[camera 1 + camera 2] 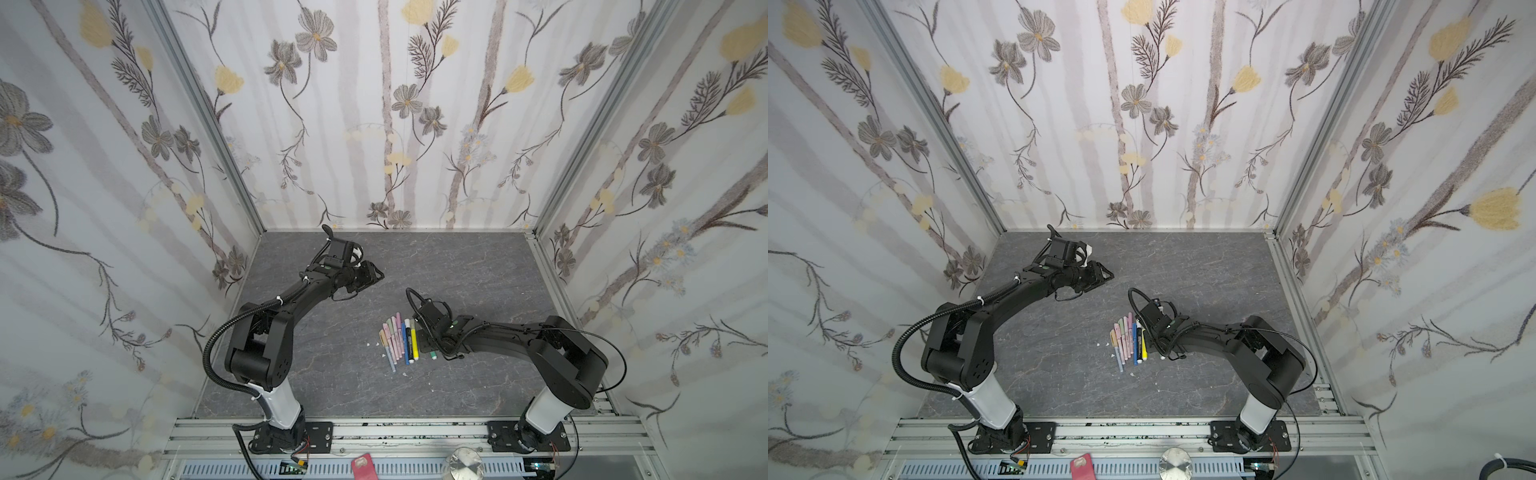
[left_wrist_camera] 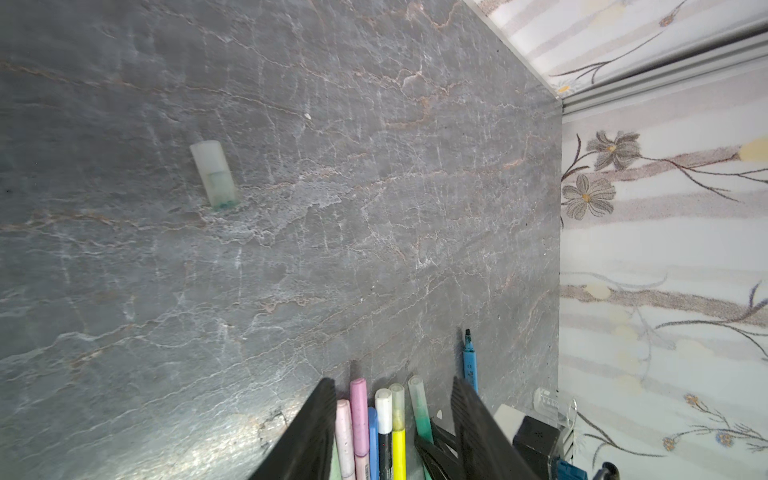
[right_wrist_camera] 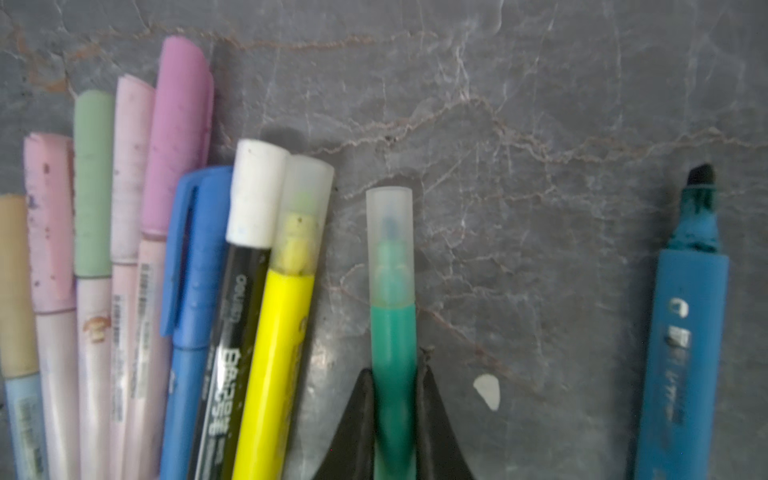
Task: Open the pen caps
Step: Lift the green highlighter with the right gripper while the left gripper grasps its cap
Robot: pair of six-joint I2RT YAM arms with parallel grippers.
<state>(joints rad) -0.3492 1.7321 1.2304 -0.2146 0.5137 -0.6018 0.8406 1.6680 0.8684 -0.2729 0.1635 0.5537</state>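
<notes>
While the right gripper (image 3: 395, 372) is clamped on the barrel of the green pen (image 3: 394, 332), one finger on each side, the pen lies flat on the grey table (image 3: 540, 124) with its translucent cap (image 3: 390, 241) on. Green pen sits alone, near the row of pens (image 3: 166, 291) but not touching it. Row: eight pens side by side, touching, all capped. Caps run orange, pink, green, pale pink, purple, blue, white, then a clear one on the yellow pen nearest the green pen. On the green pen's other side, well apart, a blue marker (image 3: 685, 353) lies uncapped, dark tip bare. Small white fleck (image 3: 487, 390) on the table between those two, near the gripper. Left gripper (image 2: 392, 382) hangs over the far part of the table, well apart from the pens, fingers (image 2: 316, 428) spread, nothing between them. Loose cap (image 2: 214, 174), cloudy white with a green tinge, lies on its side on bare table in the left wrist view, well away from the rest. In both top views the row shows mid-table beside the right gripper, and the green pen is mostly hidden under that arm.
</notes>
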